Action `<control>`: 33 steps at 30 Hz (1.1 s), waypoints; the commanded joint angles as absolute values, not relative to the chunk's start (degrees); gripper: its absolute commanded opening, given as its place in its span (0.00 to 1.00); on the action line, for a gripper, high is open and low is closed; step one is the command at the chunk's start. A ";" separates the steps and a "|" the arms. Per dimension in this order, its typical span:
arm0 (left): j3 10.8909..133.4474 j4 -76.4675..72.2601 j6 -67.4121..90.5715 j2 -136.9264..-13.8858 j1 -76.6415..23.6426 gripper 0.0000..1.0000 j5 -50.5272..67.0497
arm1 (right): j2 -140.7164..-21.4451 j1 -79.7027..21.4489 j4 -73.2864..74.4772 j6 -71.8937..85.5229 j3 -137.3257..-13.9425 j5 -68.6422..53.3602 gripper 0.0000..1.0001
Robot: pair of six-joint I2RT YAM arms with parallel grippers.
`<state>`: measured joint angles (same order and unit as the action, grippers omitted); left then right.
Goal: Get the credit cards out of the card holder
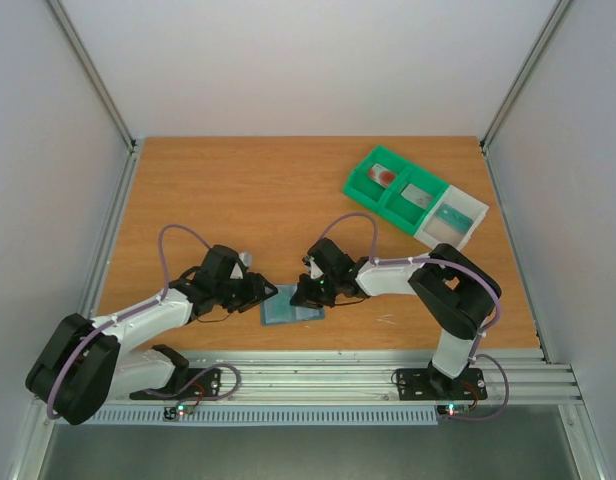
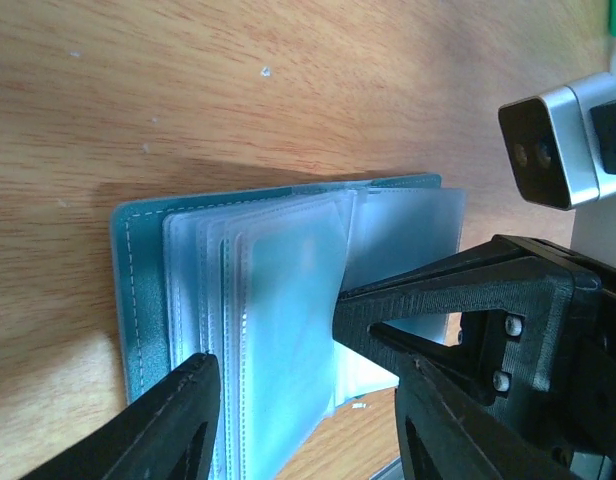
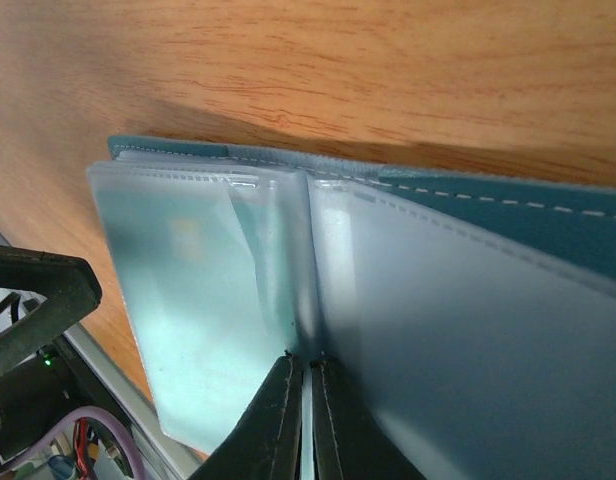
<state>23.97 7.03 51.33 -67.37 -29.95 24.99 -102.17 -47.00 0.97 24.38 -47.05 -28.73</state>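
Observation:
The card holder [image 1: 291, 307] lies open near the table's front edge, with a slate-blue cover [image 2: 138, 290] and clear sleeves fanned out. A teal credit card [image 3: 178, 290] sits inside one sleeve and also shows as the same card [image 2: 288, 330] in the left wrist view. My right gripper [image 3: 310, 385] is shut, pinching a thin sleeve sheet at the fold. My left gripper [image 2: 308, 375] is open, its fingers either side of the sleeves' free edges. In the top view the left gripper [image 1: 264, 291] and right gripper [image 1: 306, 293] are close together at the holder.
At the back right stands a green bin [image 1: 358, 170] holding a reddish card [image 1: 381, 176] and a grey card [image 1: 418, 194]. A white bin [image 1: 475, 205] next to it holds a teal card [image 1: 453, 215]. The right wrist's camera [image 2: 553, 140] sits close to the left gripper.

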 commanded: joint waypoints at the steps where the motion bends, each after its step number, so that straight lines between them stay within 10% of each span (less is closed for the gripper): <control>1: 23.60 4.97 51.15 -66.27 -29.79 0.50 25.13 | -104.50 -47.50 5.00 23.68 -46.45 -25.42 0.04; 33: 23.91 -2.71 51.86 -70.99 -29.79 0.51 29.06 | -104.07 -47.48 2.99 24.10 -44.86 -26.06 0.01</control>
<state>22.79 -0.10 52.27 -70.15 -29.95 28.32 -102.21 -46.98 0.27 24.40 -46.63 -28.64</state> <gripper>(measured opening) 0.507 0.016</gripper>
